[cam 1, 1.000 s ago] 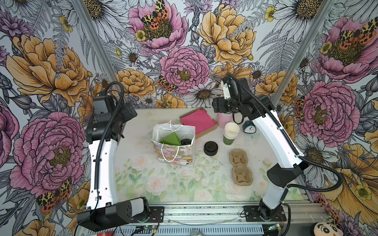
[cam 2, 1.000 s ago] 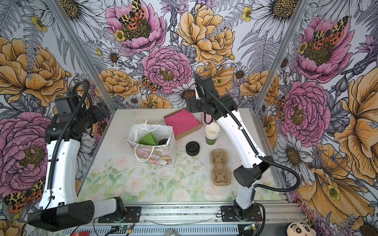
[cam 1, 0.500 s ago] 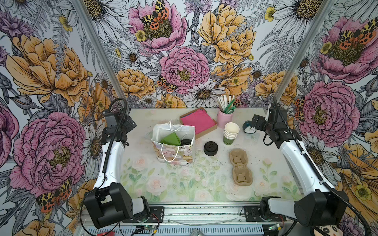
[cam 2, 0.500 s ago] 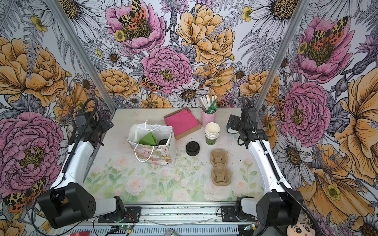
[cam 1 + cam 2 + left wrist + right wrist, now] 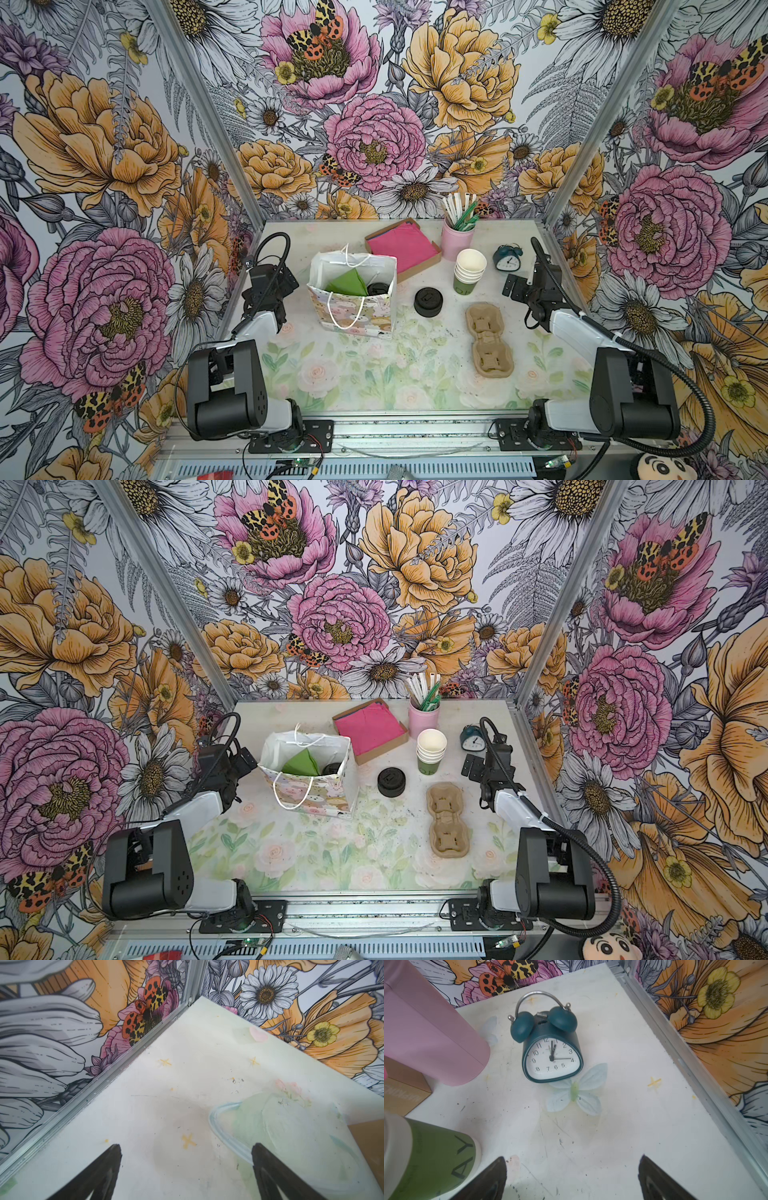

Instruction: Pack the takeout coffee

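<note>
Both arms have come down from their raised reach of a second ago and now sit folded low at the table's two sides.

In both top views the left gripper (image 5: 274, 286) is by the left wall and the right gripper (image 5: 514, 287) by the right wall, only the right one well apart from the gift bag (image 5: 353, 309). The bag stands upright and open. The takeout coffee (image 5: 380, 289) (image 5: 332, 768) is inside it beside green tissue (image 5: 347, 282), with only its black lid showing over the bag wall. To the bag's right are the pile of spare lids (image 5: 428, 301), the stack of cups (image 5: 469, 270) and the pulp carrier (image 5: 490, 345).

The left wrist view shows none of these, only the table's (image 5: 187, 1088) bare back corner and a cardboard box edge (image 5: 369, 1147). Its fingertips (image 5: 108, 1167) are spread wide with nothing between them.

The right wrist view gives detail the top views lack: the teal alarm clock (image 5: 552, 1051), its dial readable, near a pink tumbler (image 5: 425, 1032) and the green bottom cup (image 5: 436, 1163). Here too the fingertips (image 5: 654, 1178) stand fully apart and hold nothing. Neither wrist view shows the bag or the coffee.
</note>
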